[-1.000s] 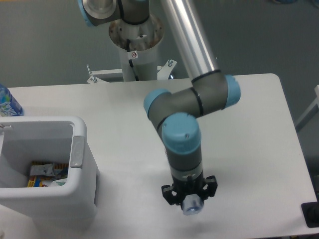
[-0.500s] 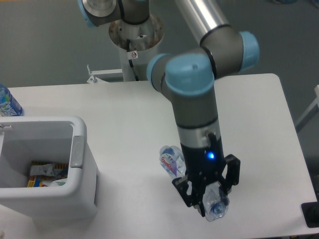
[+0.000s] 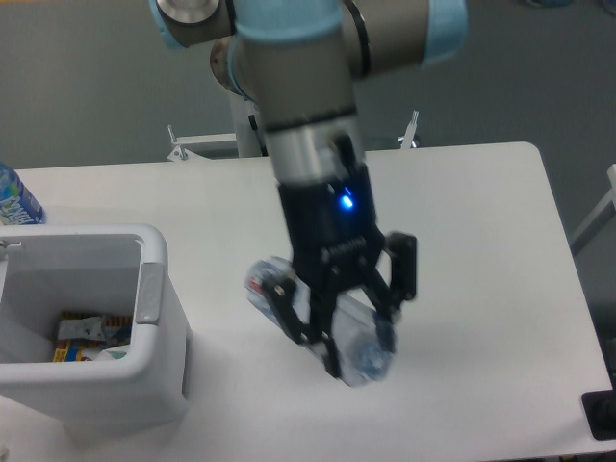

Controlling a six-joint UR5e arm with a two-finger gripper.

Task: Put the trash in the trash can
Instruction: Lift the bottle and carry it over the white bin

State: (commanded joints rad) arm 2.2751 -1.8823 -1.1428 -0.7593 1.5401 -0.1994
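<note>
Here, your scene from largest to smallest:
Table (image 3: pixel 481 221): you have a white top that carries everything else.
Arm (image 3: pixel 298 106): your UR5e reaches down over the middle of the table, with a blue light lit on its wrist.
Trash can (image 3: pixel 154 318): you see the white boxy bin at the left edge, a grey strip on its right rim, with crumpled wrappers (image 3: pixel 87 337) lying inside on its floor.
Gripper (image 3: pixel 354 332): your black fingers are closed partway around the bottle, gripping its body; it hangs right of the bin, well apart from it.
Clear bottle (image 3: pixel 332 322): you hold it tilted, its labelled end toward the bin; it looks raised off the table.
Blue-labelled bottle (image 3: pixel 14 197): it stands at the far left edge, behind the bin.
</note>
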